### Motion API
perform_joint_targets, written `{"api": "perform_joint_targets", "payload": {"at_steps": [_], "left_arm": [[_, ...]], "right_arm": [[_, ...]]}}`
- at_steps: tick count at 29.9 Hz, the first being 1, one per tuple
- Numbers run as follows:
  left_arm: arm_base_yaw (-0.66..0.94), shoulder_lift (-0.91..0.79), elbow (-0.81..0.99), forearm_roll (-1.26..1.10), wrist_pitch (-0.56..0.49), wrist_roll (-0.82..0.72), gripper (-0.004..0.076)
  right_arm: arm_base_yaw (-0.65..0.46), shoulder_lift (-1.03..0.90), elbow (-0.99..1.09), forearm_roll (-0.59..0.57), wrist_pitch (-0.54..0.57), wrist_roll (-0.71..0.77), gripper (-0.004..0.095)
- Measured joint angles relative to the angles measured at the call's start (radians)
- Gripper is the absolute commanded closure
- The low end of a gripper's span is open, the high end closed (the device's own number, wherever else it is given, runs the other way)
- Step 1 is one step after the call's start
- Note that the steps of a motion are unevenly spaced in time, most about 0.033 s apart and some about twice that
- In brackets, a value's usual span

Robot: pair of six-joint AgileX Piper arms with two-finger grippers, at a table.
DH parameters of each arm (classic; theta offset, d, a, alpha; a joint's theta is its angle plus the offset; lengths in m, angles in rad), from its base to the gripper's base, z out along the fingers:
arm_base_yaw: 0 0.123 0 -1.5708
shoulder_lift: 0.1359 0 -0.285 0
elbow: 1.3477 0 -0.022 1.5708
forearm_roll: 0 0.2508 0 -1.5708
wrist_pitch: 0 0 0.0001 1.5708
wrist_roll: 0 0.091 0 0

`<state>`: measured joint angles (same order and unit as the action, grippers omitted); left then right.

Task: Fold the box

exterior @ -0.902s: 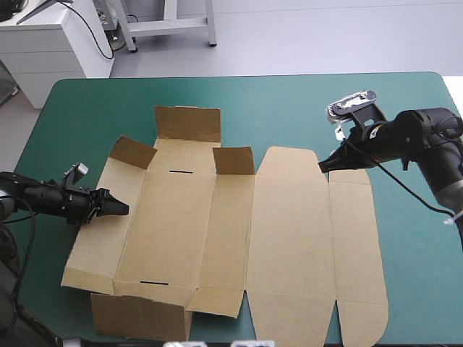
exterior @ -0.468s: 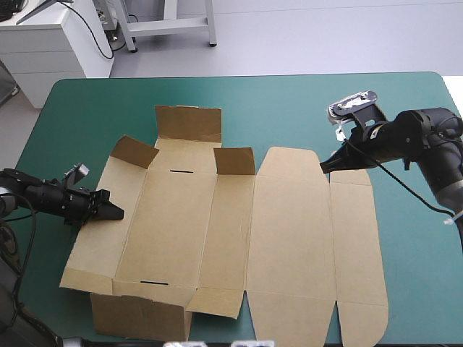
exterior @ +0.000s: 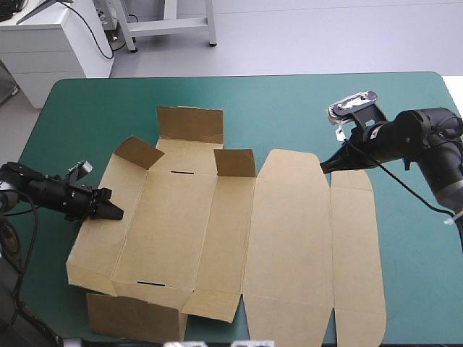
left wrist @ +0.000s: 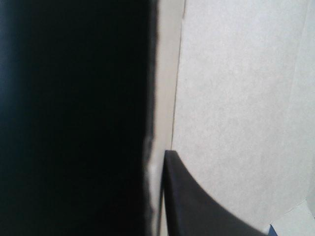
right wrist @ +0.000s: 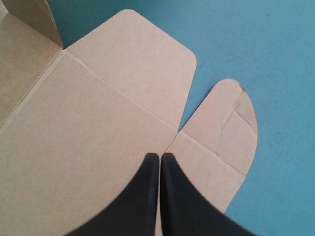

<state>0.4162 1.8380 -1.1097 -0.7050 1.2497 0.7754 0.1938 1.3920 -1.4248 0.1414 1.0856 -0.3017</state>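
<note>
light, stiff box (exterior: pixel 173 231): your left gripper (exterior: pixel 114 213) seemingly pinches left wall edge, good hold; right gripper (exterior: pixel 323 168) closed, empty, at lid crease.

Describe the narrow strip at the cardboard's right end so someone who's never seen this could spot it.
On the teal-green table lies a brown box, a sheet opened out mostly flat. Follow it to its right end, beside the right tool: the narrow strip runs from far to near. It is the slimmest panel, flat, rounded at both ends, with only bare cover beyond it.
</note>
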Motion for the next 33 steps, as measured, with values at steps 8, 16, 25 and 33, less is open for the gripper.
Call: {"api": "perform_joint_targets", "payload": {"at_steps": [8, 16, 25, 33], "left_arm": [[-0.082, -0.002, -0.121, 0.109, 0.003, 0.0, 0.0731], [-0.198, 0.019, -0.33, 0.209, -0.021, 0.043, 0.0731], [-0.406, 0.021, -0.653, 0.338, -0.029, 0.079, 0.0731], [-0.657, 0.021, -0.763, 0.502, -0.199, 0.083, 0.0731]], "right_arm": [[0.0, 0.0, 0.0, 0.0, 0.0, 0.0, 0.0914], [0.0, 0.0, 0.0, 0.0, 0.0, 0.0, 0.0914], [0.0, 0.0, 0.0, -0.017, 0.0, 0.008, 0.0914], [0.0, -0.042, 0.001, -0.117, -0.023, 0.08, 0.0914]]}}
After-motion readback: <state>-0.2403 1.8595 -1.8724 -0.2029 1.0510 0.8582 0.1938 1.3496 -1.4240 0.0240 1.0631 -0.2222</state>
